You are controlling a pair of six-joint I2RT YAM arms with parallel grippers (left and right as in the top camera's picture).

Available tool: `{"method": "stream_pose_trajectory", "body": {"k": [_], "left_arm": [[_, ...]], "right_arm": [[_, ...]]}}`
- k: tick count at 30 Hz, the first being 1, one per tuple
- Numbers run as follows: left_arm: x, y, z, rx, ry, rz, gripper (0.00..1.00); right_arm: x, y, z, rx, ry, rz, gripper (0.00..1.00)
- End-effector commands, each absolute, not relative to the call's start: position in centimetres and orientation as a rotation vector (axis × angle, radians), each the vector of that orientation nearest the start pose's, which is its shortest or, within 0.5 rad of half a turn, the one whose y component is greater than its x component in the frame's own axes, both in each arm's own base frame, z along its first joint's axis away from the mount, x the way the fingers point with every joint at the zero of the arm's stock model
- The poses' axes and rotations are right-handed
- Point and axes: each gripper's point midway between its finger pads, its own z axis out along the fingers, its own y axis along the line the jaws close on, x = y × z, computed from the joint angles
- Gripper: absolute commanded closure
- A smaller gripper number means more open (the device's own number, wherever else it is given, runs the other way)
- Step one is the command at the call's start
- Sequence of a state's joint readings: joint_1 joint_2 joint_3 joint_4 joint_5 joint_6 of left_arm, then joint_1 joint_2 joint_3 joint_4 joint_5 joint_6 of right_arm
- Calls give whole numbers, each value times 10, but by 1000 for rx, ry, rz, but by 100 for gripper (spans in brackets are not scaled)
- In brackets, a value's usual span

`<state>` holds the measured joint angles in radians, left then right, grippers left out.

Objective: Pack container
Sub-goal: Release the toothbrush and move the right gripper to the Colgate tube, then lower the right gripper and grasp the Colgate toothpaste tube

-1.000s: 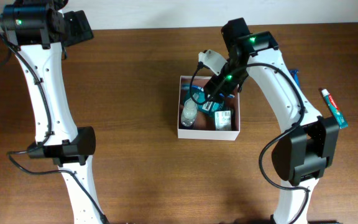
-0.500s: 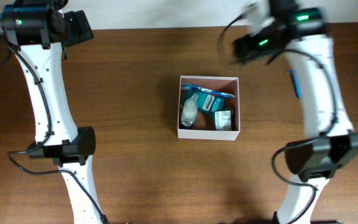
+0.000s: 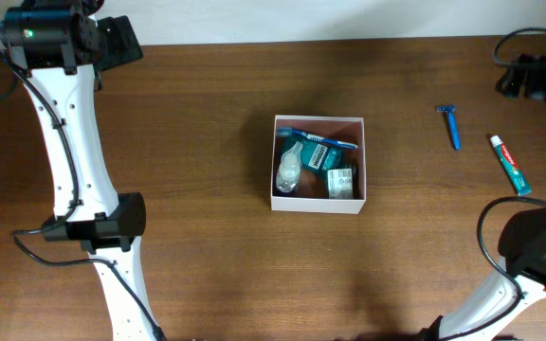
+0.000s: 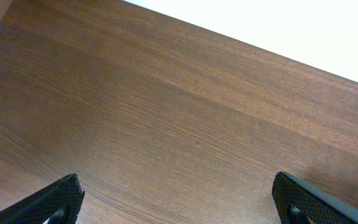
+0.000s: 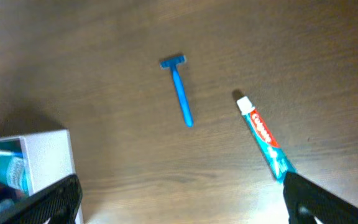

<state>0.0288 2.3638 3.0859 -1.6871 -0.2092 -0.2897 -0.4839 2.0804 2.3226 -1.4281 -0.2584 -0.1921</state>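
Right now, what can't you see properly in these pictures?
- Overhead: container contents too small to read, overlapping.
- Right wrist: left edge cuts off most of the container.
- Right wrist: toothpaste tail behind a finger of the right gripper.
- Overhead: right gripper blurred at the frame's edge.

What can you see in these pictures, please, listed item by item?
table: one, brown wood, under everything
container: one, white walls, table centre
bottle: one, clear, in container, left side
teal packet: one, teal, in container, middle
small packet: one, green-white, in container, right side
stick: one, blue, in container along the far wall; kind unclear
razor: one, blue, on table right of container
toothpaste: one, red-teal with white cap, right of razor
left arm: one, white and black, left side
right arm: one, white and black, right edge
left gripper: black, open, over bare table
right gripper: black, open, above razor and toothpaste
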Motion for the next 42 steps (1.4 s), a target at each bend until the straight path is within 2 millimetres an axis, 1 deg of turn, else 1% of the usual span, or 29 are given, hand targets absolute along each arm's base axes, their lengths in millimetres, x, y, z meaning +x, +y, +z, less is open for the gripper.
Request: {"method": "stream_pose_trajectory", "body": {"k": [1, 3, 4, 7, 10, 11, 14, 16, 18, 21, 24, 29, 34, 42], "left_arm": [[485, 50, 315, -495, 2447, 146, 1], [485, 50, 315, -495, 2447, 146, 1], [485, 50, 315, -495, 2447, 146, 1], [485, 50, 315, -495, 2447, 146, 0], [485, 50, 315, -495, 2447, 146, 1], [485, 50, 315, -495, 2447, 146, 1], [485, 50, 315, -495, 2447, 146, 1], [485, 50, 315, -495, 2447, 146, 0], [485, 50, 315, -495, 2447, 146, 1], [485, 50, 315, -495, 2447, 146, 1], [485, 50, 315, -495, 2447, 147, 1], [485, 50, 315, -495, 2447, 146, 0], [485, 50, 315, -495, 2447, 146, 1], [485, 49, 315, -491, 2448, 145, 1]], "right_arm": [[426, -183, 221, 232, 2700, 145, 1], [425, -194, 207, 239, 2720, 88, 1], [424, -199, 200, 213, 2735, 55, 1], [421, -206, 181, 66, 2779, -14, 1], [421, -207, 169, -63, 2791, -41, 1], [421, -211, 165, -90, 2796, -70, 1], [418, -232, 157, -79, 2827, -228, 1], [418, -240, 154, -75, 2836, -278, 1], [419, -242, 149, -99, 2839, -269, 1], [420, -242, 134, -165, 2856, -222, 1], [419, -240, 113, -220, 2887, -153, 1], [411, -241, 81, -324, 2955, -89, 1], [405, -249, 61, -307, 2991, -59, 1], [393, -263, 38, -266, 3033, -18, 1]]}}
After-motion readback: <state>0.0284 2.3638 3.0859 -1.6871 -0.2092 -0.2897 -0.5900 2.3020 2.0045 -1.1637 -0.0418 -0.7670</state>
